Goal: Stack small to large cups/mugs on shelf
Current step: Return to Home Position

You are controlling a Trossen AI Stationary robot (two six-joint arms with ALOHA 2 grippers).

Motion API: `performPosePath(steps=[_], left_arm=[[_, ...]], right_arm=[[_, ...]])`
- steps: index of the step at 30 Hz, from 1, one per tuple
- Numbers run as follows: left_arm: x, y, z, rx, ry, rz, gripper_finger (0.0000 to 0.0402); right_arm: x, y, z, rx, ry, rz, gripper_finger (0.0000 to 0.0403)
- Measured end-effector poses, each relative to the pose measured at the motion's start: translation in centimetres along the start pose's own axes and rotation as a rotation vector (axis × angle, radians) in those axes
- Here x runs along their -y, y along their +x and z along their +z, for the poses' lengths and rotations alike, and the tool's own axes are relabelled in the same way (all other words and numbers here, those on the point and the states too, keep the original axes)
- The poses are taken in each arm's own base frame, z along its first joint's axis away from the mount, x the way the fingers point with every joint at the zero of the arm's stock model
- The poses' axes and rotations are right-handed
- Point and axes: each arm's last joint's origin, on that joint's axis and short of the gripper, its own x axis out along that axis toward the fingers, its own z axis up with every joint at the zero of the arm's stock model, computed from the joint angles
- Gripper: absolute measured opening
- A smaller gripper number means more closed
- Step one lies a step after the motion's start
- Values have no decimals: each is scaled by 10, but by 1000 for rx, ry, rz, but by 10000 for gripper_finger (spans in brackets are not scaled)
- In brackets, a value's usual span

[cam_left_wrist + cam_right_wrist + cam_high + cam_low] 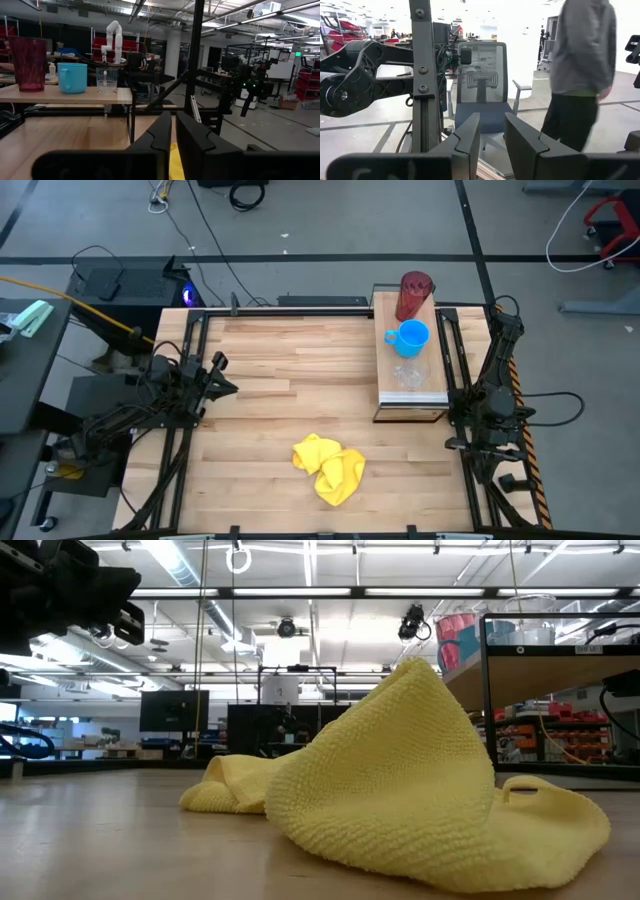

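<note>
While both arms rest at the table's sides, the left gripper (173, 116) closed on nothing and the right gripper (492, 117) slightly parted and empty, a translucent red tumbler (414, 295), glossy blue mug (411, 336) and clear cup (408, 373) stand in a row on the pale wooden shelf (385, 388). A nubbly yellow cloth (330, 465) lies crumpled on the planked table (270, 360).

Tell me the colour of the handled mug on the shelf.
The mug is bright blue, clearest in the left wrist view.

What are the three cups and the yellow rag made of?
The red cup looks like see-through tinted plastic, with light passing through it. The blue mug is solid, smooth and slightly shiny, plastic or glazed ceramic. The clear cup looks like thin plastic or glass. The yellow rag is soft looped cloth, probably microfiber.
</note>
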Motion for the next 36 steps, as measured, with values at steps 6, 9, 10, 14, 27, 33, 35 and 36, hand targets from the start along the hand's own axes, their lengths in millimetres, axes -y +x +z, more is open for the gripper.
performPosePath(steps=[6, 9, 10, 14, 27, 33, 35, 36], left_arm=[[0, 0, 0, 0, 0, 0, 28], [0, 0, 0, 0, 0, 0, 28], [0, 0, 0, 0, 0, 0, 29], [0, 0, 0, 0, 0, 0, 35], [0, 0, 0, 0, -1, 0, 28], [0, 0, 0, 0, -1, 0, 35], [0, 0, 0, 0, -1, 0, 38], [0, 0, 0, 0, -1, 0, 39]], right_arm=[[0, 0, 0, 0, 0, 0, 94], [0, 0, 0, 0, 0, 0, 94], [0, 0, 0, 0, 0, 0, 94], [0, 0, 0, 0, 0, 0, 94], [0, 0, 0, 0, 0, 0, 94], [0, 0, 0, 0, 0, 0, 94], [0, 0, 0, 0, 0, 0, 94], [0, 0, 0, 0, 0, 0, 94]])
